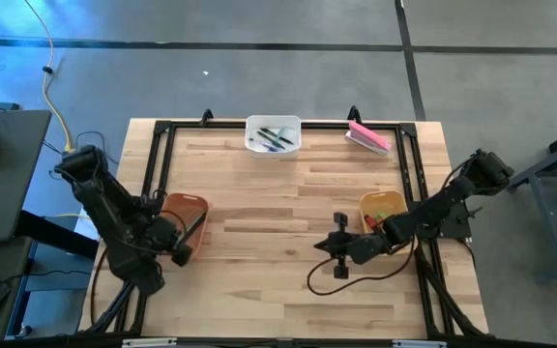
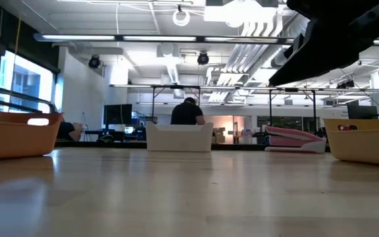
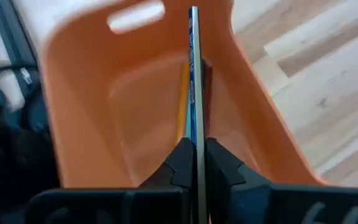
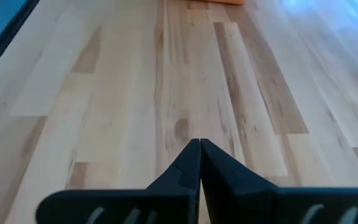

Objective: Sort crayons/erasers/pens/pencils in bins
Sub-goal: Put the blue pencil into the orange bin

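Over on the left side of the wooden table (image 1: 288,208), the left gripper (image 3: 196,155) hung just above the orange-brown bin (image 1: 184,215), its fingers clamped on a thin blue pencil (image 3: 193,68), with an orange pencil (image 3: 183,102) lying in the bin beneath it. At the far edge in the middle the white bin (image 1: 274,134) held a few pens (image 1: 273,138), and a pink block (image 1: 368,136) lay to its right. Toward the right, the right gripper (image 4: 199,163) hovered over bare boards with its fingers pressed together on nothing, just beside the mustard yellow bin (image 1: 382,209) with its crayons (image 1: 379,219).
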Action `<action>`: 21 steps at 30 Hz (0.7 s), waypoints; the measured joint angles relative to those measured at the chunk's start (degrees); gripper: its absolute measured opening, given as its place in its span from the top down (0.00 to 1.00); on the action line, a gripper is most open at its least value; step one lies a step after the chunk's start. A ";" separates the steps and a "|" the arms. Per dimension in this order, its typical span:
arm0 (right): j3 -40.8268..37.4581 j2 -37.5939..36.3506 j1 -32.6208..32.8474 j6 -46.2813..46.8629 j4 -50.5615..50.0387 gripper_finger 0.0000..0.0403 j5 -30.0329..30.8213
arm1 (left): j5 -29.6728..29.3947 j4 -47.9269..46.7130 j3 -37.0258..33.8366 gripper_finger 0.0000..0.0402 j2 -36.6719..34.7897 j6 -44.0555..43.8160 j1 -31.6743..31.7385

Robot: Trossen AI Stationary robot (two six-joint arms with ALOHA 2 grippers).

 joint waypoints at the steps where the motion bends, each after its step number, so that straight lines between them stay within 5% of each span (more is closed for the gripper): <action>1: 0.00 0.02 -0.18 -0.27 0.14 1.00 0.00 | 0.51 0.81 0.00 1.00 0.62 -0.10 -0.06; 21: 0.00 0.02 -1.14 -0.31 1.47 1.00 -0.09 | 0.47 2.48 -0.04 0.99 8.29 3.37 5.55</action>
